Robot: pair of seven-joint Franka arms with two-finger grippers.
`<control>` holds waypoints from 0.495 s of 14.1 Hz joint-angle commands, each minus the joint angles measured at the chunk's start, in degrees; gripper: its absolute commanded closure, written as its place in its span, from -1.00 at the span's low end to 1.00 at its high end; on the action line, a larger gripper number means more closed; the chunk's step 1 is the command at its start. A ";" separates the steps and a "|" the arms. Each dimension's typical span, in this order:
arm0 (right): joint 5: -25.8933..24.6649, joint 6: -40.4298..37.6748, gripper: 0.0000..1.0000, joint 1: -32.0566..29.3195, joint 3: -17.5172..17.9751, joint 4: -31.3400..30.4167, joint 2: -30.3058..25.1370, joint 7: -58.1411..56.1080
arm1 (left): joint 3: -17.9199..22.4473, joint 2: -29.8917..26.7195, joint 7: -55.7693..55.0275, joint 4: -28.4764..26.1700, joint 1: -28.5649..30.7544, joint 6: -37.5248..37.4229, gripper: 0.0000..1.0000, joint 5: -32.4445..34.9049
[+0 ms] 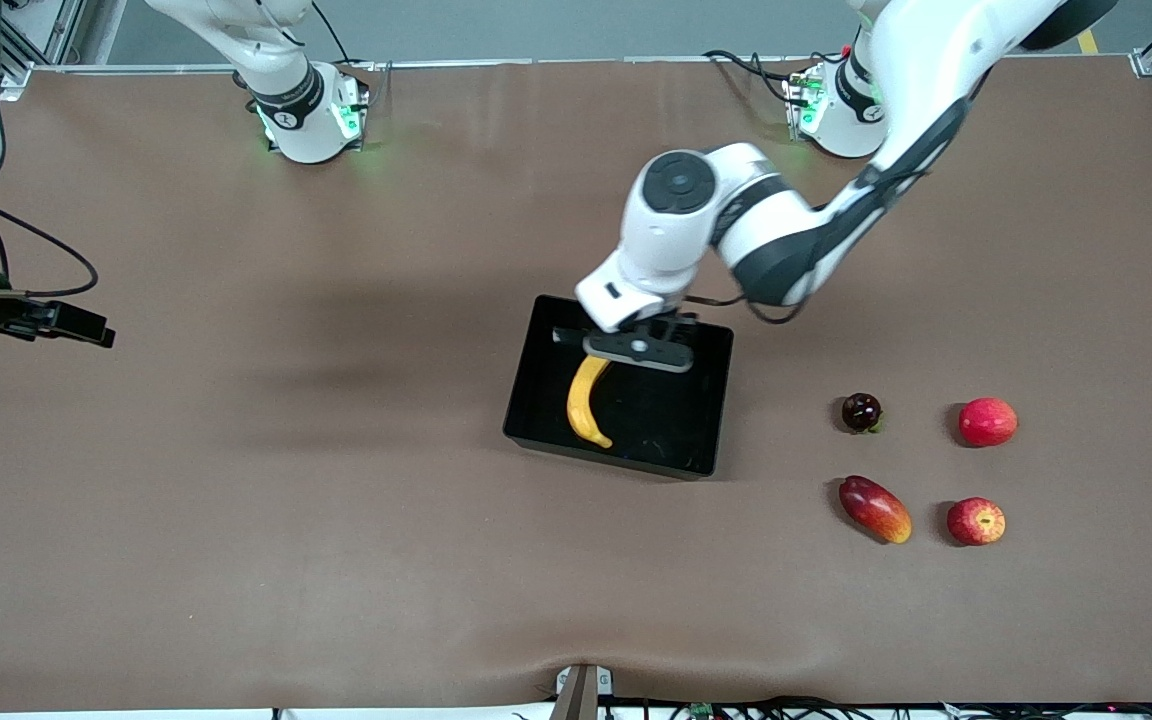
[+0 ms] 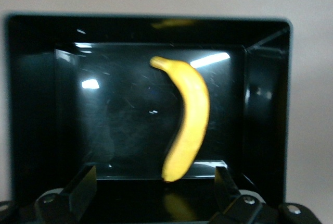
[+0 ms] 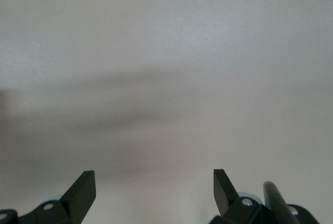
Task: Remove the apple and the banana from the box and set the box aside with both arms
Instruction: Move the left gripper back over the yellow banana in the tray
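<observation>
Hovering over the box [image 1: 536, 400], left gripper [image 2: 156, 187] has fingers spread wide, empty, lined up on the banana [image 1: 586, 403] lying inside, likely to grab it next. Apple [image 1: 976, 521] already out, toward the left arm's end. Right gripper [image 3: 154, 190] waits wide open, empty, over bare table.
</observation>
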 commanded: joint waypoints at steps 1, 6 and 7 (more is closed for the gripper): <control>0.57 0.90 -1.00 -0.72 0.82 0.73 1.39 0.06 | 8.84 3.58 -0.98 6.02 -10.07 0.85 -1.00 1.79; 0.56 2.58 -1.00 -0.72 0.91 1.08 4.55 -0.11 | 14.86 9.46 -2.83 8.76 -15.92 7.70 -1.00 1.26; 0.83 4.41 -1.00 -0.72 0.91 1.95 5.43 -0.12 | 15.12 10.34 -2.83 8.76 -16.00 8.84 -1.00 1.35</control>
